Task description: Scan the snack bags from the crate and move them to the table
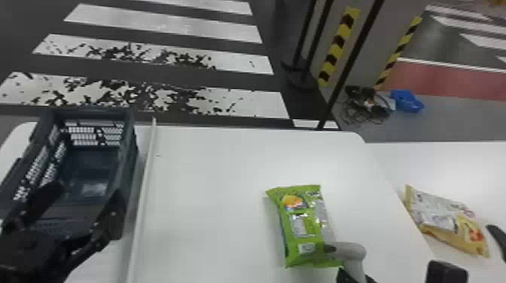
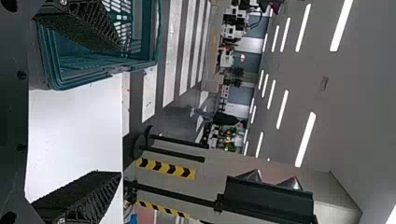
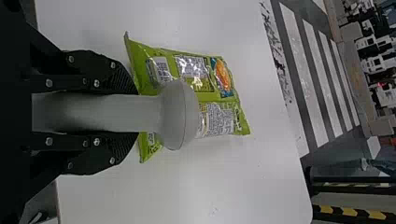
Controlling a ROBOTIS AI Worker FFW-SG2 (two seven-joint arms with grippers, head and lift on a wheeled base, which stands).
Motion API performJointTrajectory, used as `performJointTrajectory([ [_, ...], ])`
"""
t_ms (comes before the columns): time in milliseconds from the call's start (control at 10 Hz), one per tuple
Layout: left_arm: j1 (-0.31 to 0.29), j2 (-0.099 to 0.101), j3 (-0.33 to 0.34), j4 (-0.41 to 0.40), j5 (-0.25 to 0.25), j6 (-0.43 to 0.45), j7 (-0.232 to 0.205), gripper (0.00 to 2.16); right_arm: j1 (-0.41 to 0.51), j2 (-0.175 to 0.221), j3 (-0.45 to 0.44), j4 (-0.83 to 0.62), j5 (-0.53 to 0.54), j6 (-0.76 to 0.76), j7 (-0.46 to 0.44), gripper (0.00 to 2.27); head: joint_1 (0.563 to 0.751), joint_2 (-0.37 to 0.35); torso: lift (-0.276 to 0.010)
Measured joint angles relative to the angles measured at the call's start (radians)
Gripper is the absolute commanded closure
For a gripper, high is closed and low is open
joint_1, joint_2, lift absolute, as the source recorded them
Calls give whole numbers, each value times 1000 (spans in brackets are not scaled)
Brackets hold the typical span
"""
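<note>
Head view, toward five o'clock: the right gripper [image 1: 357, 277] has its jaws closed on the handle of one grey scanner [image 1: 347, 251], a grip that shows on both sides of the handle in the right wrist view. The arm behind comes in from the bottom edge, and the scanner's head leans toward eleven o'clock, over the near end of the green snack bag [image 1: 304, 227]; whether the two touch, I cannot tell. That bag lies flat on the white surface [image 1: 211, 210], its printed side up, with a barcode label by the scanner, a pale text panel and a round orange picture at the far end.

Toward eight o'clock, the left gripper [image 1: 89, 192] holds nothing, its jaws spread wide over the single dark teal crate [image 1: 130, 150]. The left arm enters from the bottom left corner and points toward one o'clock.

There are two snack bags out on the tabletops. The second, the yellow snack bag [image 1: 448, 222], lies toward four o'clock, on an adjoining white tabletop [image 1: 391, 162]; it carries white and yellow printing. A pale strip [image 1: 145, 188] runs along the surface between crate and green bag. On the floor toward two o'clock sit a blue item [image 1: 406, 101] and dark cables [image 1: 367, 105].
</note>
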Motion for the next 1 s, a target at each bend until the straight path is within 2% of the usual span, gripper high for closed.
performJointTrajectory([
  [700, 6, -3, 1, -8, -6, 0, 0, 36, -8, -10, -8, 14, -4, -35, 6, 2243, 695, -243, -95],
  [1000, 11, -3, -4, -14, -12, 0, -2, 36, -116, -30, -52, 42, 1, -14, -1, 2243, 695, -272, -95],
])
